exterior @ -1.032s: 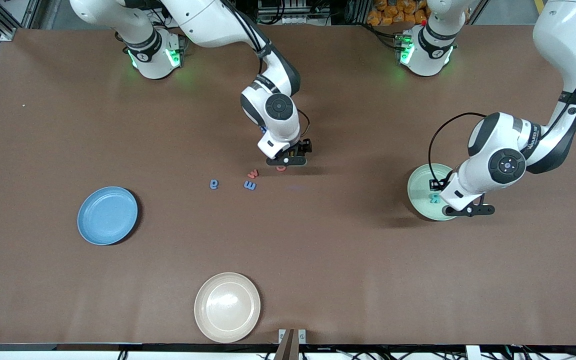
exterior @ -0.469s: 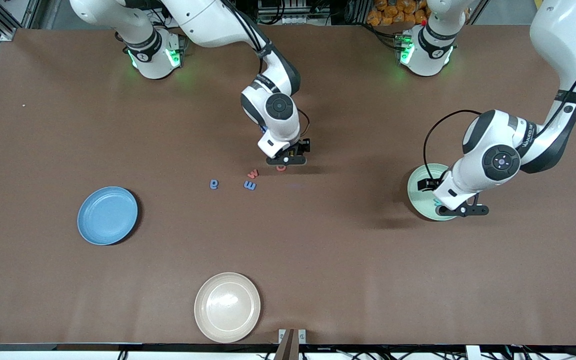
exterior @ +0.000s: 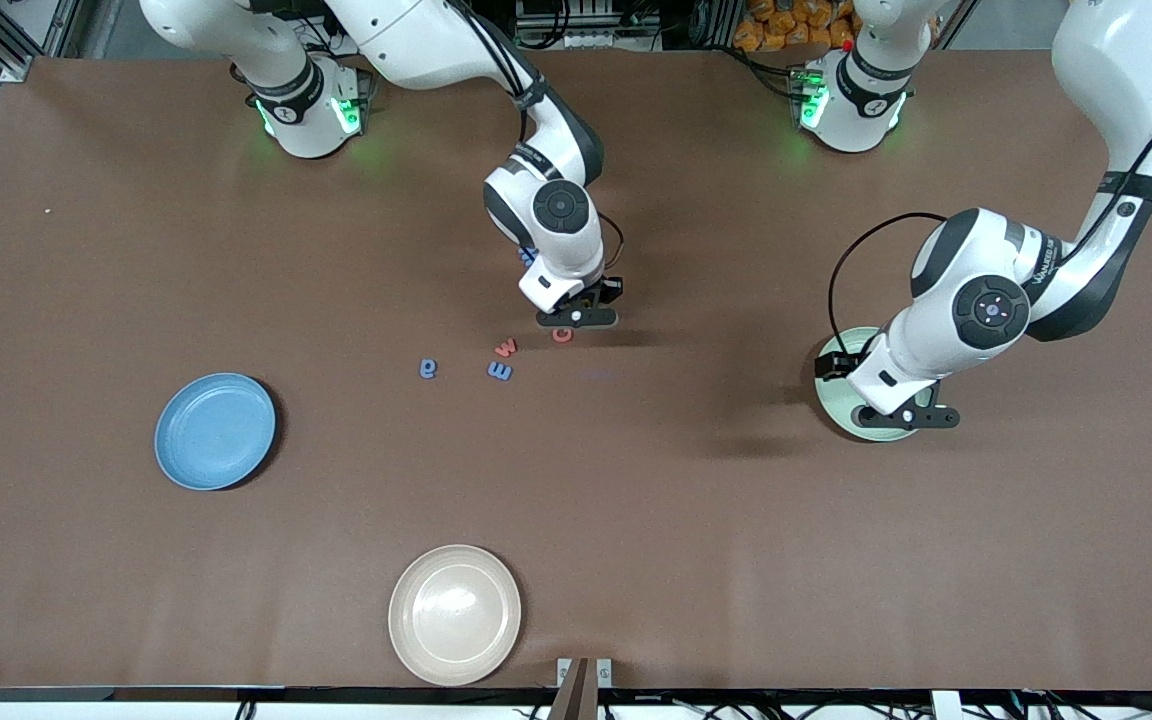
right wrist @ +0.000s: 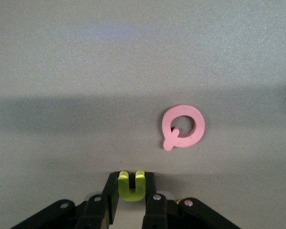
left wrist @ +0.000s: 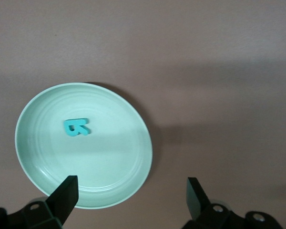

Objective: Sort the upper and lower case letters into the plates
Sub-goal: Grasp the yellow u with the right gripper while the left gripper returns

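Brown table (exterior: pixel 86 300) big, wide. Blue plate (exterior: pixel 215 431) toward right arm's end, nothing in it. Mint plate (left wrist: pixel 109 191) toward left arm's end, teal letter (left wrist: pixel 76 127) lying inside. Cream plate (exterior: pixel 455 614) nearest front camera. Left gripper (left wrist: pixel 128 195) over mint plate, fingers wide apart, holding nothing. Right gripper (right wrist: pixel 131 193) mid-table, fingers pinched on yellow letter (right wrist: pixel 131 185). Pink letter (right wrist: pixel 183 127) flat on table beside it. Red letter (exterior: pixel 506 347) and two blue letters (exterior: pixel 500 371) (exterior: pixel 427 369) close by on table.

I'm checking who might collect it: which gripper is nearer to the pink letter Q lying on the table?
Right. The right gripper, shut on a yellow letter, is right beside the pink letter Q; the left gripper, open, hangs over the mint green plate.
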You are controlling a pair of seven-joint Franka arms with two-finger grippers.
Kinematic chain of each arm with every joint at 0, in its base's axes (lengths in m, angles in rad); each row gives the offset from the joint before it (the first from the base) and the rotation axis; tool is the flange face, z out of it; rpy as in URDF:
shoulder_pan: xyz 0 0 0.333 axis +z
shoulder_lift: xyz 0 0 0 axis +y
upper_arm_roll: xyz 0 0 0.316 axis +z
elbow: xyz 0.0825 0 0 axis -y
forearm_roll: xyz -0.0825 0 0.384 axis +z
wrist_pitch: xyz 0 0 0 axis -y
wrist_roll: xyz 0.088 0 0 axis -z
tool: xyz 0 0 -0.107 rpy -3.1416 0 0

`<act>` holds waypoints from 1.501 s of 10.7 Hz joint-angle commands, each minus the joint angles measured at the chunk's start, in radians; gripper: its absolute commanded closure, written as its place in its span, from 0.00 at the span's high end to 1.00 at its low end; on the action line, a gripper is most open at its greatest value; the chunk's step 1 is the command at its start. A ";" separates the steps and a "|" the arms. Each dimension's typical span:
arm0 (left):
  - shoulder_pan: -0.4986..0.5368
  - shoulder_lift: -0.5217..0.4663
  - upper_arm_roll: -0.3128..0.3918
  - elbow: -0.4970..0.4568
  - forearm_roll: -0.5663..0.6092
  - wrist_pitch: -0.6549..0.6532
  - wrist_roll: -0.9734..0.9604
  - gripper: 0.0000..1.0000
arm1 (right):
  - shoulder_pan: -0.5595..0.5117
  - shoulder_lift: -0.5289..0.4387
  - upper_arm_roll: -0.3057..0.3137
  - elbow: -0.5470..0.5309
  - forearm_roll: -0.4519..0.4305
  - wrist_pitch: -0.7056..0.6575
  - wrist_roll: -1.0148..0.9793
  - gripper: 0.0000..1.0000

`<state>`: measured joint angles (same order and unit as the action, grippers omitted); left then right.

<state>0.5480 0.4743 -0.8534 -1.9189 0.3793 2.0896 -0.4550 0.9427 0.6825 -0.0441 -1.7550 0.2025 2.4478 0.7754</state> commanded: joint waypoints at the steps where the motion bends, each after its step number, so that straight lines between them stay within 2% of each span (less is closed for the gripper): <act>1: -0.008 -0.019 -0.042 0.018 -0.052 -0.017 -0.019 0.95 | -0.027 -0.032 -0.009 0.003 0.017 -0.009 -0.007 0.00; 3: -0.051 -0.019 -0.055 0.031 -0.053 -0.017 -0.060 0.83 | -0.122 -0.086 -0.010 0.006 0.008 -0.059 -0.066 0.00; 6: -0.196 -0.003 -0.052 0.078 -0.053 -0.016 -0.201 0.77 | -0.249 -0.141 -0.013 0.020 0.003 -0.192 -0.187 0.00; 8: -0.326 0.059 -0.044 0.127 -0.039 -0.003 -0.237 0.75 | -0.352 -0.155 -0.034 0.020 -0.011 -0.232 -0.336 0.00; 9: -0.406 0.084 -0.011 0.158 -0.028 0.003 -0.249 0.75 | -0.396 -0.155 -0.054 0.019 -0.032 -0.271 -0.435 0.00; 11: -0.605 0.116 0.119 0.208 0.035 0.029 -0.286 0.74 | -0.455 -0.173 -0.086 0.017 -0.051 -0.346 -0.574 0.00; 13: -0.788 0.170 0.241 0.257 0.041 0.096 -0.346 0.72 | -0.495 -0.188 -0.144 0.012 -0.093 -0.389 -0.751 0.00; 16: -0.983 0.231 0.388 0.307 0.038 0.164 -0.415 0.71 | -0.565 -0.192 -0.219 0.008 -0.115 -0.400 -1.057 0.00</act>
<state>-0.3655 0.6680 -0.5225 -1.6621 0.3913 2.2360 -0.8334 0.4130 0.5203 -0.2478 -1.7222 0.1002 2.0558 -0.1526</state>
